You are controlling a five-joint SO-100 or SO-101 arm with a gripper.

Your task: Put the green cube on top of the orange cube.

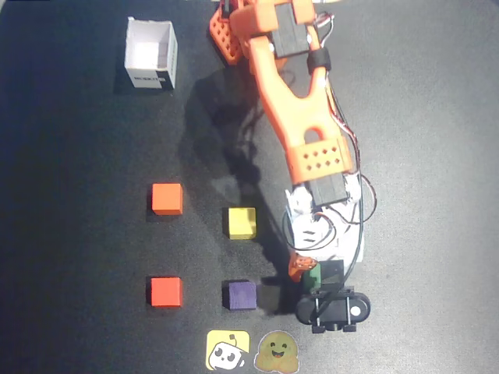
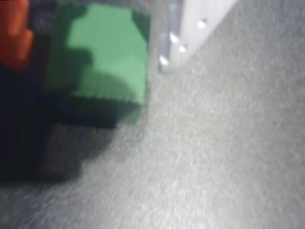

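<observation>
Overhead and wrist views. The fingers appeared to pinch the green cube, though the arm hid most of it; the wrist view showed the green cube blurred. The orange cube sat on the desk well apart, toward ten o'clock from the fingers.

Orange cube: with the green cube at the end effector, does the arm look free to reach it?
Probably yes. The orange cube sits alone with its top bare; the yellow cube lies between it and the end effector, so carry the green cube over.
</observation>
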